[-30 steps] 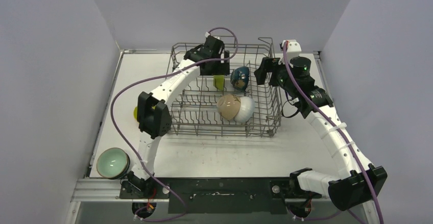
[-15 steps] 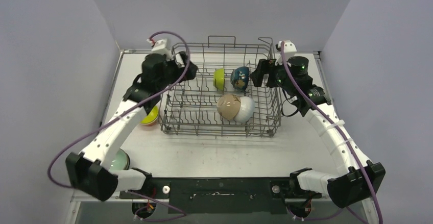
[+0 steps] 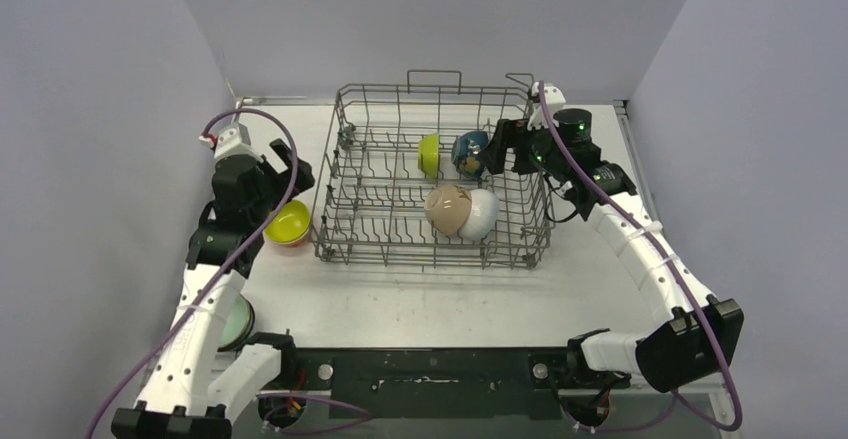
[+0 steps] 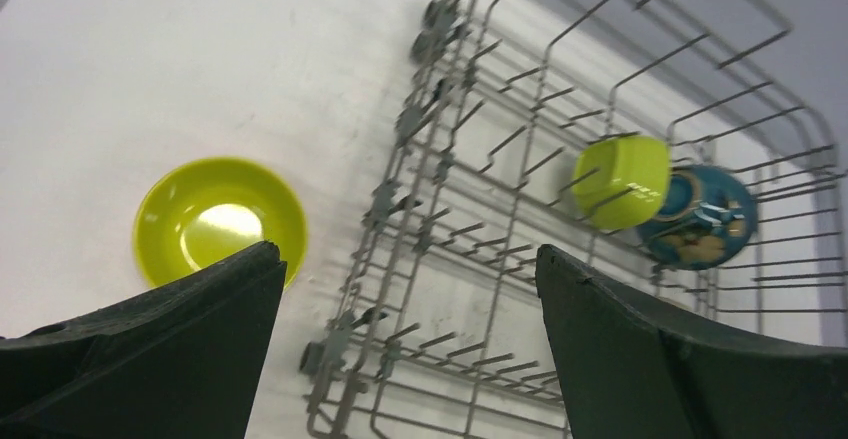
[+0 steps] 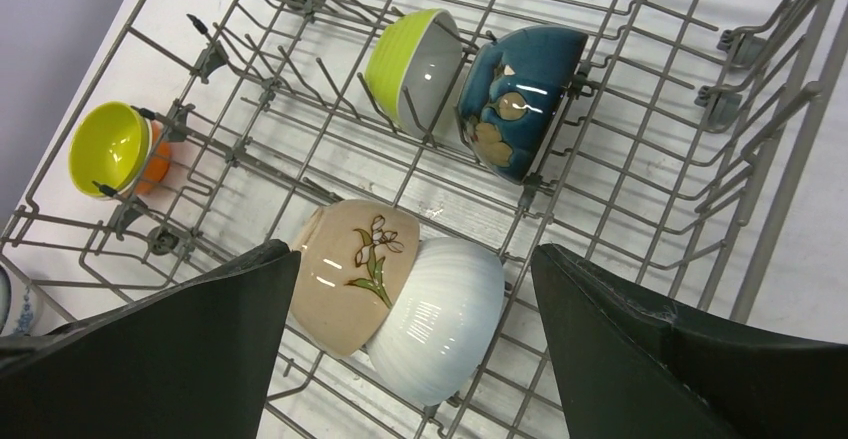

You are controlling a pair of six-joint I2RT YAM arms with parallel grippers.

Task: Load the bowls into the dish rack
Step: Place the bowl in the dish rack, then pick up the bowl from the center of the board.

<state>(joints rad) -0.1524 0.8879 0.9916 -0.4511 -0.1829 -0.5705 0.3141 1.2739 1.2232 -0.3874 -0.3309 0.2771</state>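
Observation:
The grey wire dish rack (image 3: 430, 262) stands mid-table. A lime bowl (image 3: 429, 154), a dark blue bowl (image 3: 469, 153), a beige flowered bowl (image 3: 445, 209) and a white bowl (image 3: 482, 216) rest on their sides among its tines. A yellow bowl (image 3: 287, 225) sits nested in an orange bowl (image 5: 150, 165) on the table left of the rack. My left gripper (image 3: 290, 172) is open and empty above that stack; the yellow bowl (image 4: 220, 221) lies by its left finger. My right gripper (image 3: 500, 145) is open and empty over the rack's right side, near the dark blue bowl.
A pale green bowl (image 3: 240, 324) sits at the near left corner, partly hidden by my left arm. A blue-patterned piece (image 5: 6, 304) shows at the right wrist view's left edge. Grey walls close in on both sides and at the back.
My left arm has swung out of the rack's back to the left side, leaving the lime bowl standing in the rack. My right gripper has edged inward over the rack.

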